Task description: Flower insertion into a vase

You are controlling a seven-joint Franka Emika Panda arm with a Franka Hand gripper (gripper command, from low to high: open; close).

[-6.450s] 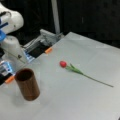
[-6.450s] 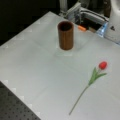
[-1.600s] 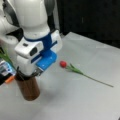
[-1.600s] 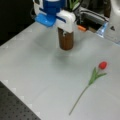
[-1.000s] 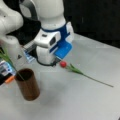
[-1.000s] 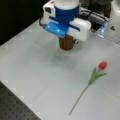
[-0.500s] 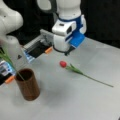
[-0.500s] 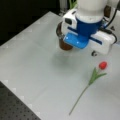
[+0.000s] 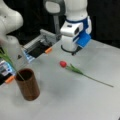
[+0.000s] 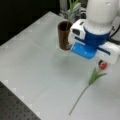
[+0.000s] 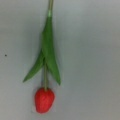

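- Since the first pictures the gripper (image 9: 74, 52) has moved from near the vase (image 9: 28, 84) to hang above the red flower (image 9: 75, 69) lying flat on the grey table (image 9: 75, 100).
- I cannot tell how far its jaws are open; it holds nothing.
- The wrist view alone shows the flower (image 11: 45, 75) close, with its pointed green leaves.
- The brown, wood-grained, straight-sided vase (image 10: 64, 35) stands upright, with a green stem leaning in it.

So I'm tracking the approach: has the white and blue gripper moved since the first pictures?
Yes. The gripper has travelled from beside the brown wood-grained vase toward a front view's right, above the red tulip on the table.
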